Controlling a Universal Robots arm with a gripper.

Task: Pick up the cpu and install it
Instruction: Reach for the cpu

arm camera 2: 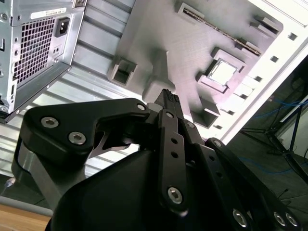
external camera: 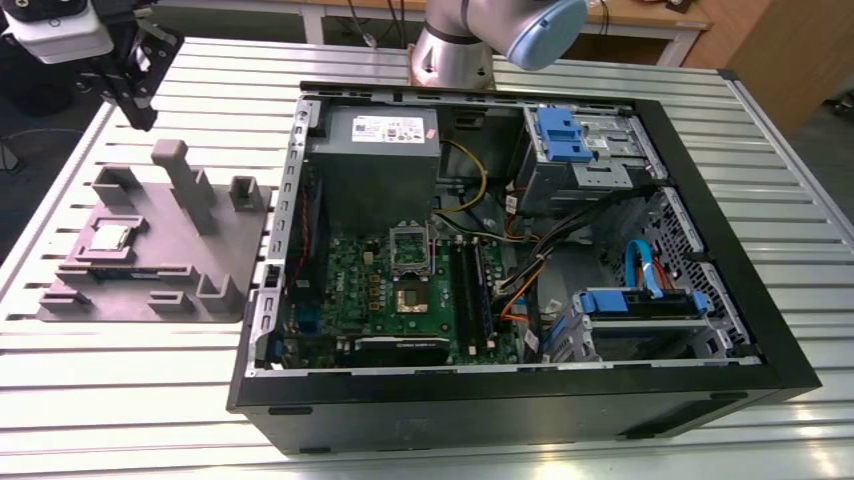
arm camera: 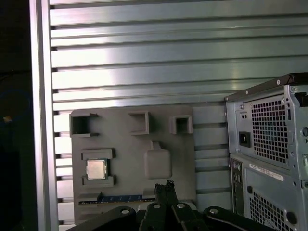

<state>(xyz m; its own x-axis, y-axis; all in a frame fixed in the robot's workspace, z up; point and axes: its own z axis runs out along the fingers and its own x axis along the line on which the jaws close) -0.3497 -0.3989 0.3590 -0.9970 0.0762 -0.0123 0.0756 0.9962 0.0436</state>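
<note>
The cpu (external camera: 110, 237) is a small square chip with a silvery top, lying in a recess of the grey holder block (external camera: 187, 262) at the exterior view's left. Both wrist views show it from above, cpu (arm camera 2: 222, 72) and cpu (arm camera: 96, 169), resting in the holder block (arm camera: 159, 130). My gripper (external camera: 139, 108) hangs well above the table beyond the block, apart from the chip. Its black fingers meet tip to tip, gripper (arm camera 2: 167, 96) and gripper (arm camera: 166, 185), shut with nothing between them. The open computer case (external camera: 694, 180) holds the green motherboard with its cpu socket (external camera: 410, 297).
The holder block has upright posts (external camera: 176, 175) and a blue strip along one edge (arm camera: 120, 198). Inside the case are a silver-grey power supply (external camera: 380, 135), blue drive brackets (external camera: 561, 135), cables and black memory slots (external camera: 470, 285). The table is slatted aluminium (external camera: 134, 400).
</note>
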